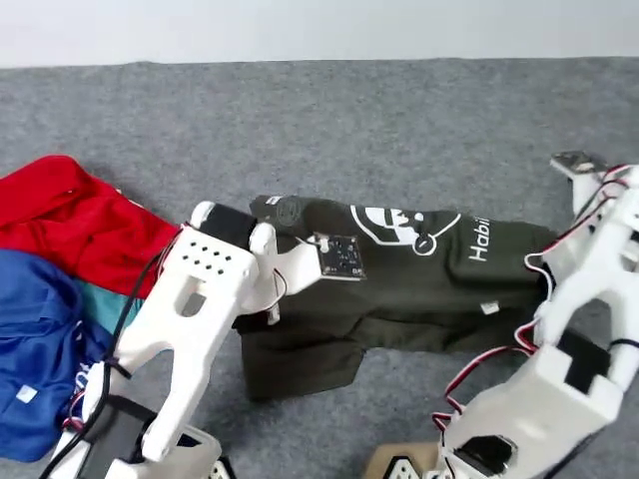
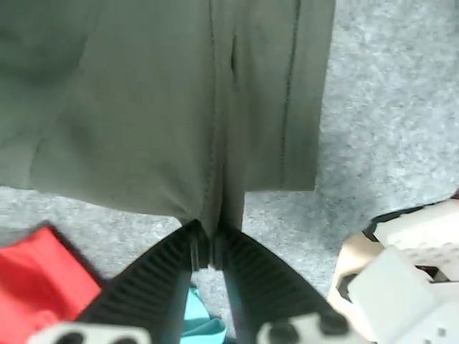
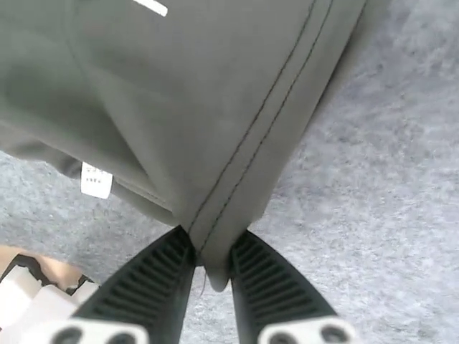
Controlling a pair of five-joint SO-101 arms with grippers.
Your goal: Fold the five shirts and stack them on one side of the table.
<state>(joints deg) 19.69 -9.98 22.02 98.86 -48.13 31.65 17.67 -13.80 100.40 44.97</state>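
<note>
The olive shirt (image 1: 419, 279) lies mid-table, partly folded. The left gripper (image 2: 209, 247) pinches one edge and the right gripper (image 3: 211, 258) clamps its hem. This looks like mid-fold, so next both must carry the cloth across evenly. The red shirt (image 1: 70, 215) and blue shirt (image 1: 35, 329) lie heaped beside the left arm.

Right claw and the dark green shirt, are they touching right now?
Touching. The right wrist view shows the right claw shut on the dark green shirt, with a stitched edge of the fabric pinched in its grip.

The left claw (image 2: 208, 242) pinches a fold of the dark green shirt (image 2: 158, 100) above the grey counter (image 2: 387, 136). Red cloth (image 2: 36, 287) and teal cloth (image 2: 199, 324) lie beside the claw.
</note>
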